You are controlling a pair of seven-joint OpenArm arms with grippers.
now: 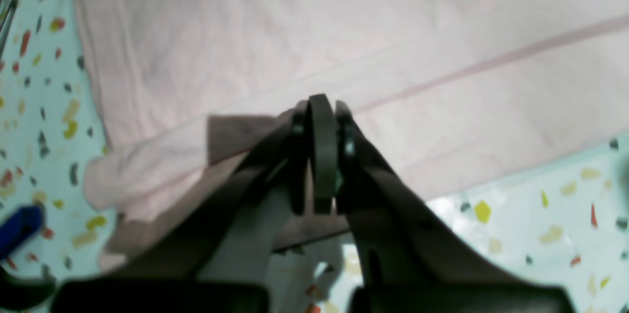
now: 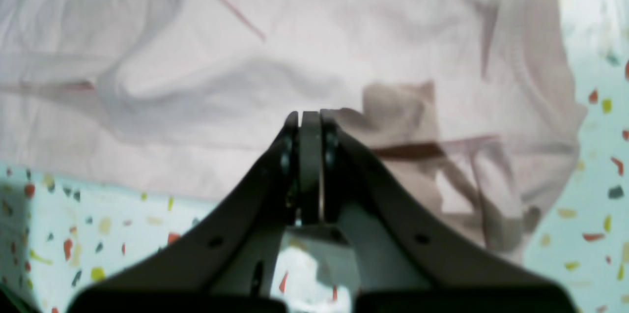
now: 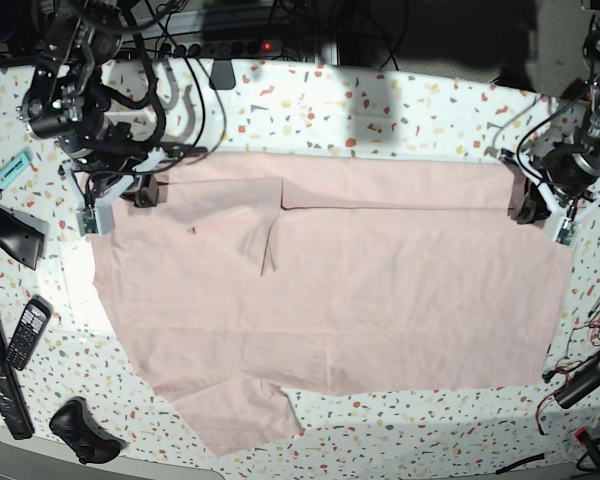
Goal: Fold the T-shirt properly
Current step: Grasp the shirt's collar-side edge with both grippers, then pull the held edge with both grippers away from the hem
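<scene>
The T-shirt (image 3: pixel 330 300) lies spread across the speckled counter (image 3: pixel 380 100), its far edge already turned over, probably so it can be folded from that edge. The left fingers (image 1: pixel 322 121) and right fingers (image 2: pixel 309 128) are each closed tight, pinching cloth at the 2 far corners, seemingly to lift them together.

Base view: sharp, evenly lit from above; far edge drops into dark shadow, desk (image 3: pixel 400 100) mildly overexposed near it. Both wrist views soft, washed out, greenish cast. Left end effector (image 1: pixel 322 151) and right end effector (image 2: pixel 310 165) blurred, near-silhouettes, casting shadow patches on the T-shirt (image 3: pixel 330 290).
</scene>
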